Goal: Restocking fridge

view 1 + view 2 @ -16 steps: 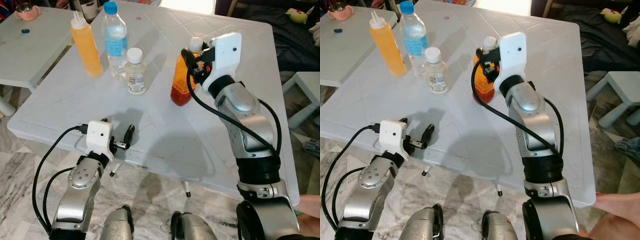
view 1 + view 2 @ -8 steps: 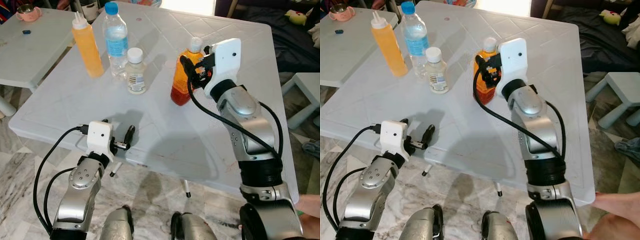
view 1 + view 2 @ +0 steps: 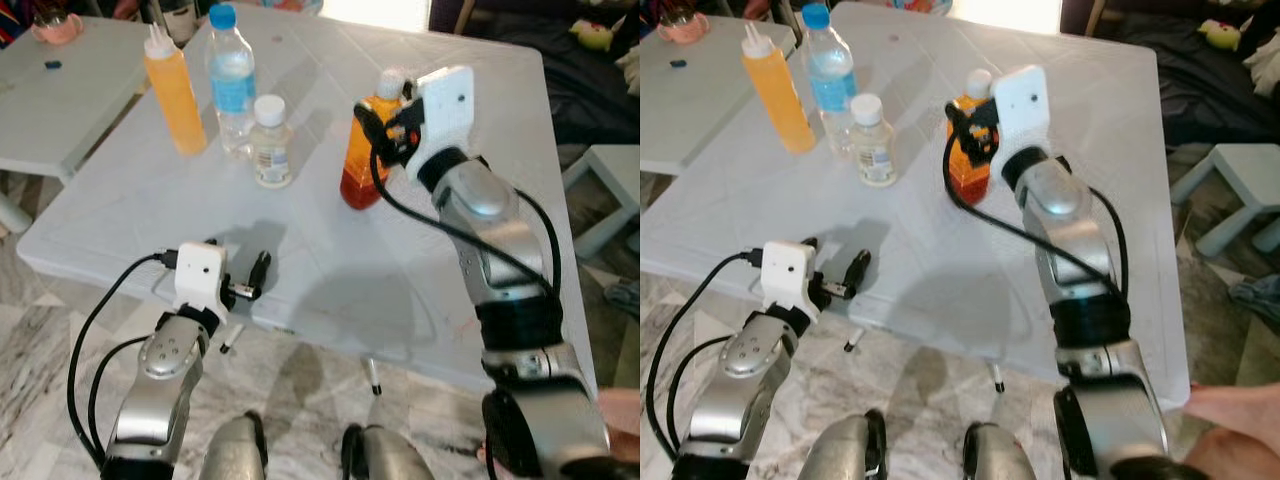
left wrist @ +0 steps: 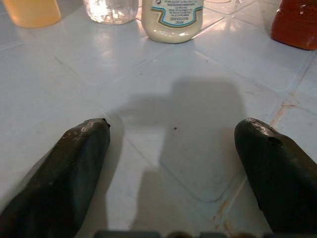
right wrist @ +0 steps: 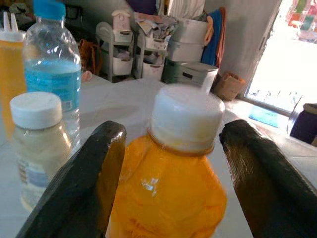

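Right wrist view shows my right tool [image 5: 171,173] with its two black fingers spread wide on either side of the orange juice bottle [image 5: 166,188], level with its shoulder just under the white cap; I see gaps between the fingers and the bottle, so I have no grip on it. From the head camera the juice bottle [image 3: 362,150] stands upright near the middle of the white tabletop [image 3: 330,270]. Taking that bottle as my landmark, the small mayonnaise jar [image 3: 271,143] stands toward the robot's left of it, with the clear water bottle [image 3: 230,80] and the orange squeeze bottle [image 3: 173,92] further left and slightly behind. My left tool [image 4: 173,163] hovers low over the near tabletop edge, well short of the juice bottle, fingers wide apart and holding nothing.
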{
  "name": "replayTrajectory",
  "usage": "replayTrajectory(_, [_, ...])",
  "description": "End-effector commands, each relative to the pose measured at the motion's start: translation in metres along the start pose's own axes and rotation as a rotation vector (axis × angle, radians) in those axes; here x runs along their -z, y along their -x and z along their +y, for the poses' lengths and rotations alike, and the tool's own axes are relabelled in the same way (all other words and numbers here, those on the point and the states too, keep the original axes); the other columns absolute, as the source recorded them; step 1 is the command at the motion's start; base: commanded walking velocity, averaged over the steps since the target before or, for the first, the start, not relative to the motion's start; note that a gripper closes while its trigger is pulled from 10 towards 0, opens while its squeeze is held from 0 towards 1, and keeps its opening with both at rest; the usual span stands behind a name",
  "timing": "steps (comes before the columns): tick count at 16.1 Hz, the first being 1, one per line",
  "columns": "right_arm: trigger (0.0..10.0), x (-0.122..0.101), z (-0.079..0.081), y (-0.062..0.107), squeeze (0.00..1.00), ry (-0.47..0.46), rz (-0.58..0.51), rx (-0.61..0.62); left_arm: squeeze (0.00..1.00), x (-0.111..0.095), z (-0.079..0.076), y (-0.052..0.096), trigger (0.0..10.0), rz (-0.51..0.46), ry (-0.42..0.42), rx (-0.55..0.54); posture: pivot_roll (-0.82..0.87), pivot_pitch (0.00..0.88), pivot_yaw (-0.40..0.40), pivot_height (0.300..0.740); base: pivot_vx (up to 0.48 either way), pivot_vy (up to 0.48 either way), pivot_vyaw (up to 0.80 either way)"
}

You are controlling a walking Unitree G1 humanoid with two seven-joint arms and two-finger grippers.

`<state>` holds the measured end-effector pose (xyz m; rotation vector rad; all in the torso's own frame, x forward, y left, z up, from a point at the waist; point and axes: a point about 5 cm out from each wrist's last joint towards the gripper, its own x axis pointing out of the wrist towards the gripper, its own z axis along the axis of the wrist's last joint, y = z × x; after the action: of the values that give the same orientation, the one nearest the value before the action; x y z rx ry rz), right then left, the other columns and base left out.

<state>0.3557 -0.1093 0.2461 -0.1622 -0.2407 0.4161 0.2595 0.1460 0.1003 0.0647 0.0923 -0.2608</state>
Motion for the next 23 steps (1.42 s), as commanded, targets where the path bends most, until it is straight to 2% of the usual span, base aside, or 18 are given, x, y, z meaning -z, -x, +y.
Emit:
replayTrajectory(1, [10.0,-0.008,-0.005,-0.005,0.0,0.015,-0.034,0.003,0.0,0.002,-0.001,0.0,10.0,0.01,-0.013,0.008,0.07,0.137,-0.022,0.74,0.0,0.0,0.0])
replayTrajectory(6, [10.0,-0.011,-0.007,-0.011,0.0,0.018,-0.05,-0.005,0.0,0.002,-0.002,0.0,10.0,0.011,-0.015,0.013,0.08,0.14,-0.02,0.74,0.0,0.0,0.0])
replayTrajectory(7, [0.5,-0.01,-0.007,-0.011,0.0,0.014,-0.046,-0.002,0.0,0.002,-0.002,0.0,10.0,0.011,-0.015,0.013,0.08,0.142,-0.02,0.74,0.0,0.0,0.0])
replayTrajectory(8, [0.0,-0.009,-0.007,-0.012,0.0,0.01,-0.043,-0.001,0.0,0.002,-0.002,0.0,10.0,0.011,-0.015,0.013,0.08,0.142,-0.02,0.74,0.0,0.0,0.0])
replayTrajectory(17, [0.0,-0.001,-0.004,-0.013,0.0,-0.012,-0.031,-0.013,0.0,0.002,-0.004,-0.001,10.0,0.015,-0.011,0.016,0.08,0.143,-0.021,0.74,0.0,0.0,0.0])
replayTrajectory(23, [0.0,0.014,-0.011,-0.009,0.0,-0.033,0.057,0.023,0.0,0.003,0.003,-0.001,10.0,0.024,-0.01,-0.023,0.08,0.145,-0.023,0.74,0.0,0.0,0.0])
